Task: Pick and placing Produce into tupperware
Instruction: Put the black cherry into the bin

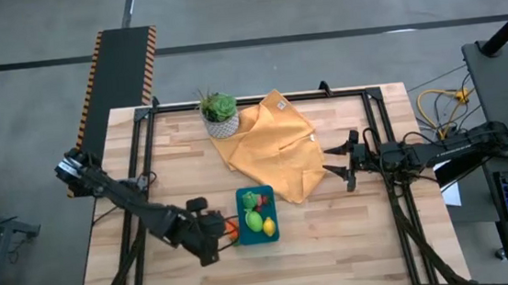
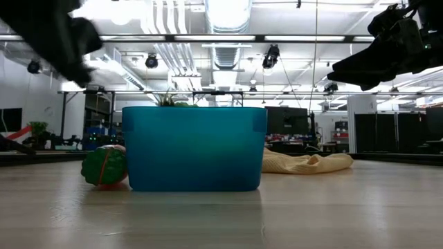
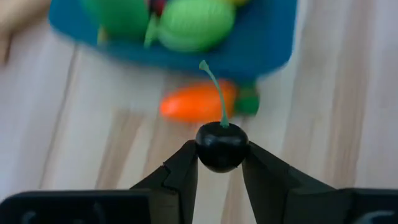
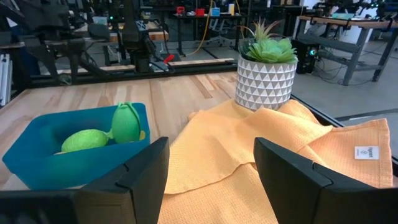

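your left gripper (image 3: 221,163) sits low over the wooden table (image 1: 354,235), just beside the small teal-blue rectangular plastic container (image 1: 258,216), its two dark fingers clenched on a glossy black toy cherry with a thin green stem (image 3: 221,144). your right gripper (image 1: 337,161) waits at the right edge of the mustard-yellow cloth (image 1: 272,141), fingers spread apart and holding nothing.

between your left gripper and the container lies an orange toy carrot with a green top (image 3: 199,104), close against the container's near wall. a leafy green plant in a white patterned pot (image 4: 267,71) stands beyond the cloth.

inside the container you can see a lime-green oval fruit (image 1: 253,220), a small yellow lemon (image 1: 268,229), a darker green piece (image 1: 251,199) and a bit of red (image 1: 263,200).
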Robot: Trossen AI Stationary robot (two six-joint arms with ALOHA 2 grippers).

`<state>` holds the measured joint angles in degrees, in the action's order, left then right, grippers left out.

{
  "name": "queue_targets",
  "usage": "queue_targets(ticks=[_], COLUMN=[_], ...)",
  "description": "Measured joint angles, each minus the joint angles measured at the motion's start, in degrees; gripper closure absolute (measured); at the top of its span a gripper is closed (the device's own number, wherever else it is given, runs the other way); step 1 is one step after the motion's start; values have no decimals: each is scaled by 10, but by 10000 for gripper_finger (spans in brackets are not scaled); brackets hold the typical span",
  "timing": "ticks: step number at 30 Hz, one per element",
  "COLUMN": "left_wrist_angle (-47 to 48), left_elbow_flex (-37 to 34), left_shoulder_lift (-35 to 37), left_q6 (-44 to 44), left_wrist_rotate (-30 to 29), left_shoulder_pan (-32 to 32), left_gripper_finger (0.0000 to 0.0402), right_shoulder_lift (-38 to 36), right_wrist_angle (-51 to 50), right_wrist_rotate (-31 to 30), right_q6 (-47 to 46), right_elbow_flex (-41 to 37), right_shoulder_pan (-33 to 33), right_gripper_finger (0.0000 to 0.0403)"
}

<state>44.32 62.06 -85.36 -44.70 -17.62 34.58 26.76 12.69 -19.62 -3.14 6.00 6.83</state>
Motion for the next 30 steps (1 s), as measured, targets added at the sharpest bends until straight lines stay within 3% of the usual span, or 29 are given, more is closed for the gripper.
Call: queue_targets(ticks=[17, 30], left_wrist_angle=[-187, -383], left_elbow_flex=[-2, -67], left_shoulder_lift=[-1, -9], left_q6=[256, 337], left_wrist_rotate=[6, -9], left_shoulder_pan=[-129, -162], left_gripper_finger=[306, 306], right_shoulder_lift=[0, 0], right_wrist_angle=[0, 0], right_wrist_rotate=[0, 0], right_q6=[1, 1], right_elbow_flex=[0, 0], right_shoulder_pan=[0, 0], right_gripper_finger=[175, 175])
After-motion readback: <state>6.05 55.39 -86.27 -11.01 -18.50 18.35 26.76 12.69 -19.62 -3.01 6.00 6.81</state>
